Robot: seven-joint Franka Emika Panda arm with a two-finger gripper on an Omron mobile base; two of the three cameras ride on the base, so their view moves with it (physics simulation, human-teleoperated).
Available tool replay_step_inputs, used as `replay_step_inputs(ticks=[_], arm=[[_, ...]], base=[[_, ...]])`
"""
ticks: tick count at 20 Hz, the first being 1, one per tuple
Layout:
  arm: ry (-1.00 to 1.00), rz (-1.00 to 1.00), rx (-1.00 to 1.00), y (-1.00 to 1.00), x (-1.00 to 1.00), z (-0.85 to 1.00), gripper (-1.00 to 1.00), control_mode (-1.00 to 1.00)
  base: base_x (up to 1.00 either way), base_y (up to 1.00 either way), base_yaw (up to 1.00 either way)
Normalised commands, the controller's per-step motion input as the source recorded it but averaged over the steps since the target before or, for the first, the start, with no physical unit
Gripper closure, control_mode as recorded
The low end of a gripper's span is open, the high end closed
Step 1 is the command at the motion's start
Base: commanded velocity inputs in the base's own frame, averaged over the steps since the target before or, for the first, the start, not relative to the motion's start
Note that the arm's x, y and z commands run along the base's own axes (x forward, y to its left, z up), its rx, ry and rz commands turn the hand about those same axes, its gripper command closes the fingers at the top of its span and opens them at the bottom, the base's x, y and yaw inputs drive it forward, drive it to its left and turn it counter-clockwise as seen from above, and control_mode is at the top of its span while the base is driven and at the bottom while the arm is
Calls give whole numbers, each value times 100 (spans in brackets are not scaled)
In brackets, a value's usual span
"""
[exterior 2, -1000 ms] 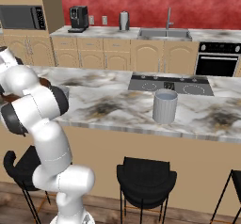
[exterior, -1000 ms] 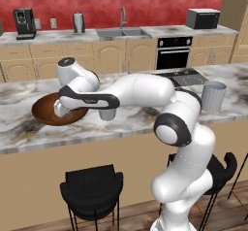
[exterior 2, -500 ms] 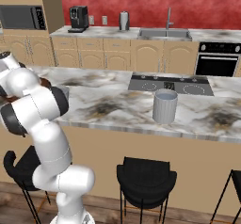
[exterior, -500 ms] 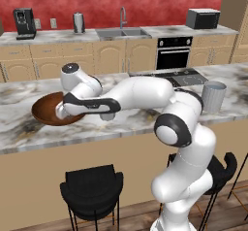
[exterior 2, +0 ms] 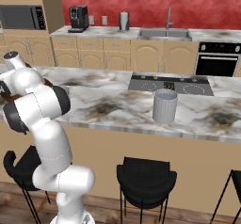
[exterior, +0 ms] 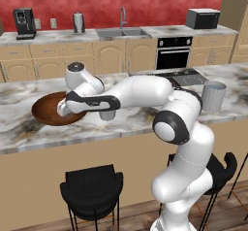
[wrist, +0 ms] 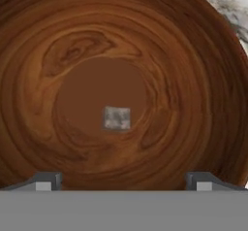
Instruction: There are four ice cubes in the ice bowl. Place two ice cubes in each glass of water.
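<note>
Ice cube point(wrist: 116, 118): one pale cube lies on the flat middle of the bowl point(wrist: 193, 79), and I can make out no others in the hand view. The bowl sits toward the left end of the counter point(exterior: 145, 123), near its front edge; one glass point(exterior: 107, 114) stands just beside it under my arm, the other point(exterior: 213, 96) well apart near the right end.

I judge the step in hand to be picking this cube. To do it well I should come straight down with the cube centred between the fingers, since it is small and looks slick enough to skate on the smooth wood. It sits a little left of the midline, so a slight shift that way before closing seems wise. Close gently and low, so the tips bracket its sides rather than clip its top.

My tool point(wrist: 122, 180) hangs over the bowl, spread wide, tips well clear on either side of the cube, holding nothing and touching nothing.
</note>
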Motion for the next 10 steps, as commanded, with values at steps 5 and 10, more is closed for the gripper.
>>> replay_step_inputs(ticks=[5,10], arm=[[1,0,0,9,0,-17,-100,-100],[4,0,0,11,0,-24,-100,-100]], base=[[0,0,0],[0,0,0]])
